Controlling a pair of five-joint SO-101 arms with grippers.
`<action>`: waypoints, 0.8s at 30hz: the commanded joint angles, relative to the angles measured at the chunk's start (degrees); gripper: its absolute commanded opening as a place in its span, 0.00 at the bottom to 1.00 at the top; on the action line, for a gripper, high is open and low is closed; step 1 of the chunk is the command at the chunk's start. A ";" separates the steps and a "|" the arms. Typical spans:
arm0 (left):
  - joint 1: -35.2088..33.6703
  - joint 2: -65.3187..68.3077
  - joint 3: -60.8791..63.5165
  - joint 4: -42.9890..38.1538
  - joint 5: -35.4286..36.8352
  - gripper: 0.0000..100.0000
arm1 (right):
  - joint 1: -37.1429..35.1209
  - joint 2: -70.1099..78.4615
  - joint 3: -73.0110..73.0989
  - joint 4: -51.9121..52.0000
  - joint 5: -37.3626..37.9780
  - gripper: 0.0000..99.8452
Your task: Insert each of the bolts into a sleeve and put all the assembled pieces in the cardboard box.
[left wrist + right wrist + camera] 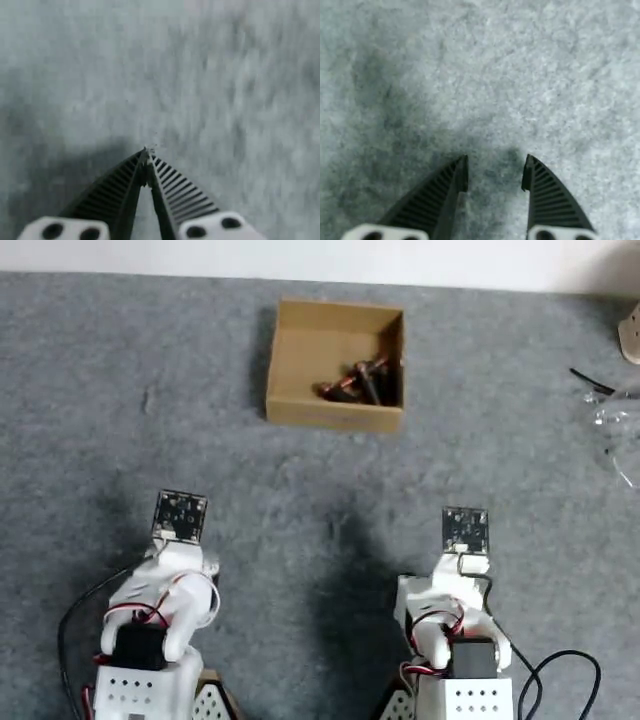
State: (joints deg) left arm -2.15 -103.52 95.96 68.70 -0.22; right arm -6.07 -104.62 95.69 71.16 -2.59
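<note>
Short of the cardboard box (pixel 335 416), left arm (pixel 165 600) folded, left tool (pixel 146 169) closed empty, right arm (pixel 452 625) folded, right tool (pixel 495 174) parted

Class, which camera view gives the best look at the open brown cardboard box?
The high view: the open brown cardboard box is seen whole from above, with dark pieces inside. Both wrist views face the grey carpet instead.

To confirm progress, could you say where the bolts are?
In the high view, the bolts lie in the cardboard box, by its right wall, far across the table.
</note>
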 commanded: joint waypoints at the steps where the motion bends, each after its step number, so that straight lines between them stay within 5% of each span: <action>1: -3.65 -0.57 1.19 4.40 -0.18 0.00 | 0.66 -0.66 8.40 0.31 -0.62 0.16; 24: -4.35 -0.57 1.10 3.60 -0.18 0.00 | 0.66 -0.66 8.40 0.31 -0.62 0.16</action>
State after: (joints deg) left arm -5.76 -103.52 95.96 73.19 -0.22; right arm -6.07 -104.62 95.69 71.16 -2.59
